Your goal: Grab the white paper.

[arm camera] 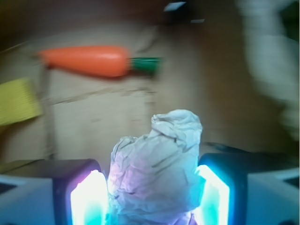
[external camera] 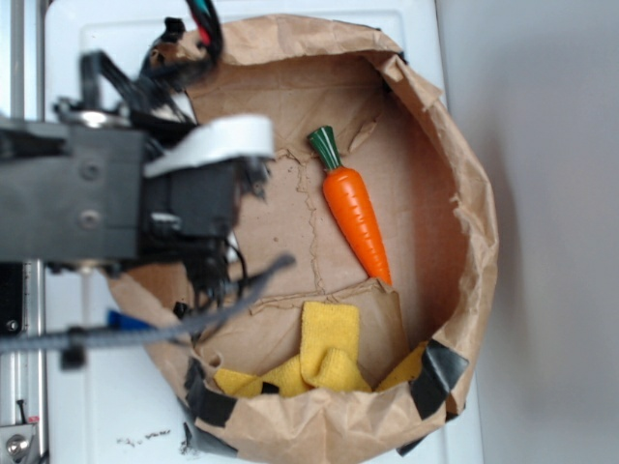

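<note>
**Pincer closed on the white paper, inside the brown bag**

Pincer [arm camera: 152, 197]: seen from the wrist view, its two glowing pads sit one on each side of the white paper [arm camera: 157, 178] and press against the wad's flanks, so it is holding the paper between them. From the exterior view the pincer itself is hidden under the black arm body [external camera: 106, 193] and its white band, and the paper cannot be seen there.

White paper: a crumpled off-white wad with grey creases, rising above the pad tips, its peak leaning toward the right pad [arm camera: 213, 197]. It lies over the brown paper bag's [external camera: 464, 193] floor, on the near side of the carrot and well apart from it.

Carrot [external camera: 356, 215]: orange with a green stub top, lying flat on the bag's floor toward the bag's right wall in the exterior view.

Yellow cloth [external camera: 329, 353]: folded and bunched, resting against the bag's lower wall, below the carrot's tip and not touching it.

Brown paper bag: rolled-down rim, black tape patches [external camera: 440, 377] along its lower edge, standing on a white table [external camera: 97, 406].

Cables [external camera: 193, 34]: a dark bundle runs from the arm over the bag's upper left rim.
</note>
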Robot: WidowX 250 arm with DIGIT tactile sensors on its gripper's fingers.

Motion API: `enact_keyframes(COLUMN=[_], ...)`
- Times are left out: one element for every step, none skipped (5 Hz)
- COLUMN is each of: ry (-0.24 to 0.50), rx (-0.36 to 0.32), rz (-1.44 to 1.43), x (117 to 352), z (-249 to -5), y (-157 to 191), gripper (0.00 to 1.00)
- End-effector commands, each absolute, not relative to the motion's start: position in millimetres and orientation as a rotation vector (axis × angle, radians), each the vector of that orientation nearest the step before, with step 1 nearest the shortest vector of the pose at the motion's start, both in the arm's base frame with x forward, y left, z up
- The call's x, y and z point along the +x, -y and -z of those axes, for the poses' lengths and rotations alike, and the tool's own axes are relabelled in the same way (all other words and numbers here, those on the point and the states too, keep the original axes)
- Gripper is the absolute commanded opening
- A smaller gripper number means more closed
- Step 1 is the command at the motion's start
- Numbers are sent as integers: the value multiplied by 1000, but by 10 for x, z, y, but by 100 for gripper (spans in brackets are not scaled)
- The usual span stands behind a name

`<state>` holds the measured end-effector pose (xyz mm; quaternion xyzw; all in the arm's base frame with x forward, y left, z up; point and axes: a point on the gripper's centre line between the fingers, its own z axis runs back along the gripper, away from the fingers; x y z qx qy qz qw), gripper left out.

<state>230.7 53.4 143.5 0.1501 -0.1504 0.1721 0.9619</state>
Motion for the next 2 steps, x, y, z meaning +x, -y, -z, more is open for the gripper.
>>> enact_keyframes(ry=[467,475], rx=[383,358], rz=[-447,-447], x=[2476,2535], z=[-1876,-1853], y=[-483,-536], gripper=[0,0])
